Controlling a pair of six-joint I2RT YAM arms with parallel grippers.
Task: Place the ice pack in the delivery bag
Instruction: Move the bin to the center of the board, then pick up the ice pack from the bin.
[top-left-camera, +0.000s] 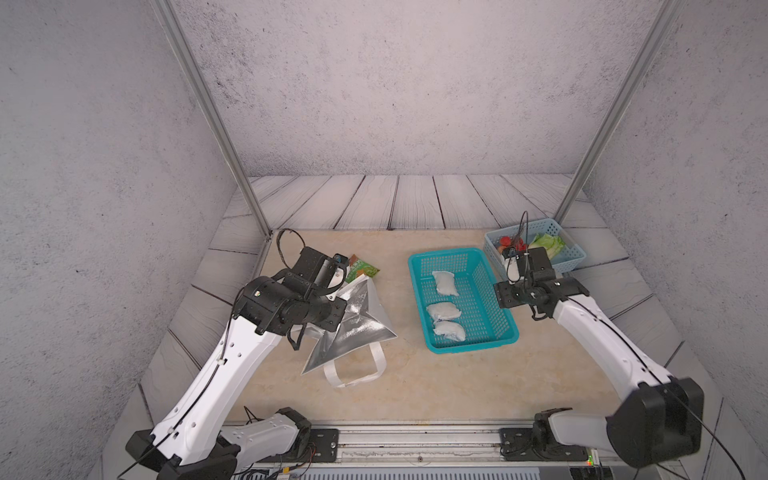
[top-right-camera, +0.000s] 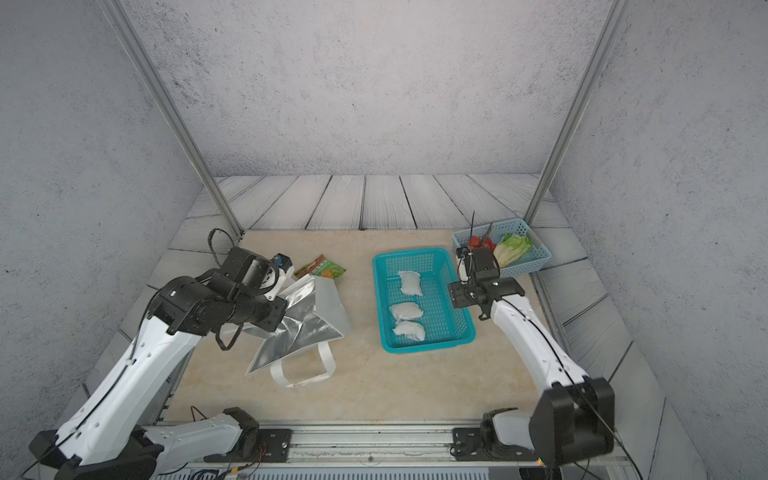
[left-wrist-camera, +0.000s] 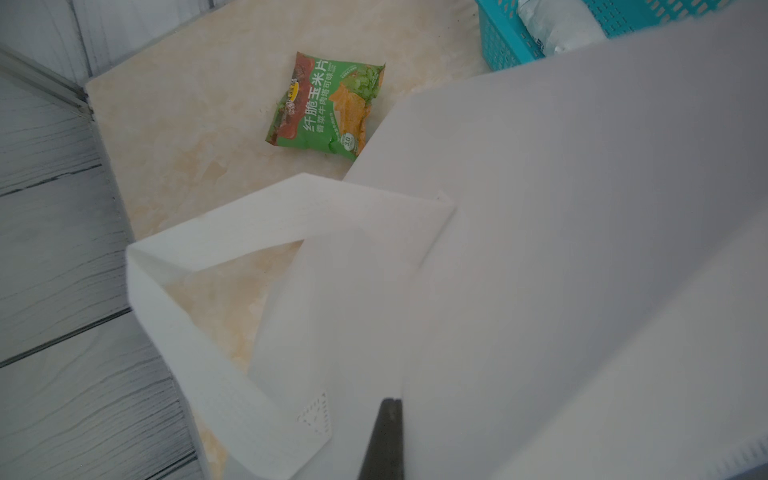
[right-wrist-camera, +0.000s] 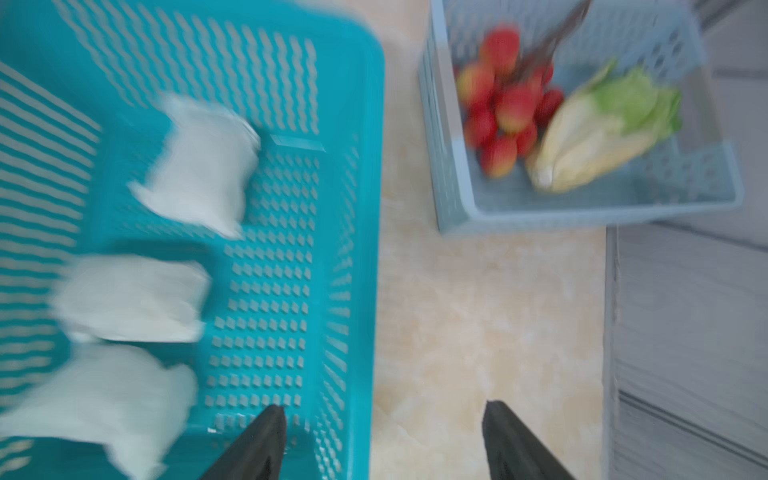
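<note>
Three white ice packs (top-left-camera: 444, 283) (top-left-camera: 444, 311) (top-left-camera: 449, 330) lie in a teal mesh basket (top-left-camera: 473, 345) in both top views; the right wrist view shows them blurred, one ice pack (right-wrist-camera: 199, 166) farthest along. The delivery bag (top-left-camera: 357, 328) lies on the table to the left, its silver lining facing up and the mouth spread. My left gripper (left-wrist-camera: 391, 401) is shut on the bag's white fabric (left-wrist-camera: 582, 249) at its rim. My right gripper (right-wrist-camera: 386, 409) is open and holds nothing. It hovers over the teal basket's right wall (right-wrist-camera: 370, 208), beside the packs.
A green snack packet (left-wrist-camera: 328, 106) lies on the table just behind the bag. A pale blue basket (top-left-camera: 571, 259) with red fruit and lettuce stands at the back right, close to the right gripper. One bag handle loop (top-left-camera: 357, 374) trails toward the front edge.
</note>
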